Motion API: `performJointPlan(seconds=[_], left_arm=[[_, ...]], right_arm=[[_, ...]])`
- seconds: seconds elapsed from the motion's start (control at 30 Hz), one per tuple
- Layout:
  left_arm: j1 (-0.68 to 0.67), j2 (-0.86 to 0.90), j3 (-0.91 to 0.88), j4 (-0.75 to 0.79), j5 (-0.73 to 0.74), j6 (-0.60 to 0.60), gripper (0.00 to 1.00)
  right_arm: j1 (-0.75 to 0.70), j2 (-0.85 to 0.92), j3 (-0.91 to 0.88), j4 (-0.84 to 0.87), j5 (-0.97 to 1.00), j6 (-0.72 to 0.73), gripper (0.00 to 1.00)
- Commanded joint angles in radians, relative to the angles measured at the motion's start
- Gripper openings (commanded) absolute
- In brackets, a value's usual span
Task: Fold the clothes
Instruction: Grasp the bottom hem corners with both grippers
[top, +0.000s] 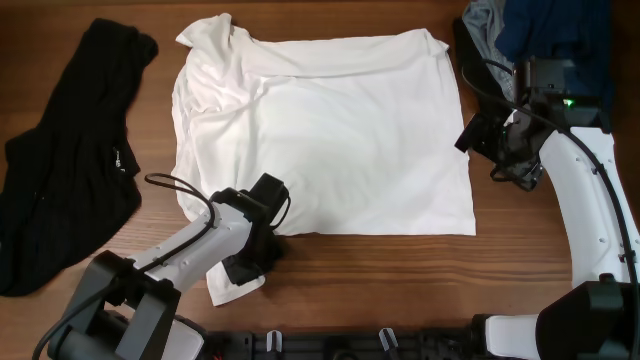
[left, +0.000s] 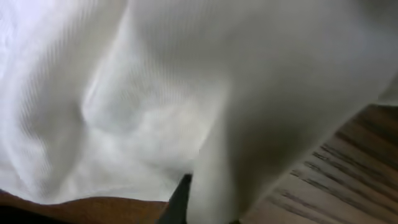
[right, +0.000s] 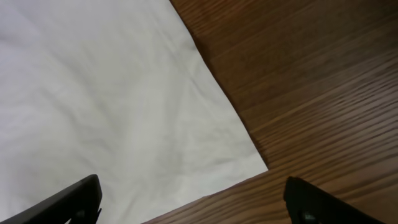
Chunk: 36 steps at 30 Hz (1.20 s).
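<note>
A wide brown wooden counter (top: 400, 285) fills the room's view from above. Spread across its middle lies a large white T-shirt (top: 330, 140), mostly flat, with soft creases. Its far edge is rolled over in a long fold, and the far left corner is bunched up. A scrap of its white fabric pokes out toward the near edge, under the left arm.

Well apart from it, at the counter's left side, a limp black garment (top: 70, 170) lies crumpled in a long heap. At the far right corner sits a pile (top: 540, 30) of dark blue and grey clothes.

The left arm (top: 190, 250), white with black joints, reaches in from the near edge to the T-shirt's near left corner. The right arm (top: 585, 200) comes up the right side, its head just beside the T-shirt's right edge.

The left fingers (left: 180, 200) are clamped on the T-shirt; white cloth drapes over them and fills almost the whole wrist view, with a strip of wood at lower right. The right fingers (right: 65, 202) stand wide apart and hold nothing, above a corner of the T-shirt and the bare wood next to it.

A small white logo (top: 120, 160) shows on the black garment.
</note>
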<state>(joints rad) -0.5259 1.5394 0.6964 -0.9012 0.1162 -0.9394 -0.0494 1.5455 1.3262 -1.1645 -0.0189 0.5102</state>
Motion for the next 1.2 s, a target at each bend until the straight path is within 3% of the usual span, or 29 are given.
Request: performJointPlan(seconds=[0.0,0.2,0.4,0.63,0.8,1.17], left_arm=[[-0.003,0.008,-0.007,-0.012,0.032,0.013,0.04],[0.011,-0.077,0.127,-0.14,-0.01,0.063,0.04],[0.101,-0.194,0.163,-0.132,-0.073,0.073,0.04],[0.125,-0.197,0.163,-0.127,-0.073,0.1,0.04],[0.125,-0.197,0.163,-0.128,-0.073,0.107,0.04],[0.125,-0.197,0.163,-0.103,-0.073,0.125,0.04]], right_arm=[[0.0,-0.005,-0.009,-0.001,-0.005,-0.014,0.87],[0.007,-0.003,-0.098,-0.041,-0.067,-0.021,0.73],[0.02,0.002,-0.35,0.043,-0.132,0.052,0.75],[0.02,0.002,-0.513,0.175,-0.166,0.175,0.62],[0.02,0.002,-0.579,0.245,-0.132,0.2,0.58],[0.018,0.003,-0.594,0.428,0.027,0.252,0.58]])
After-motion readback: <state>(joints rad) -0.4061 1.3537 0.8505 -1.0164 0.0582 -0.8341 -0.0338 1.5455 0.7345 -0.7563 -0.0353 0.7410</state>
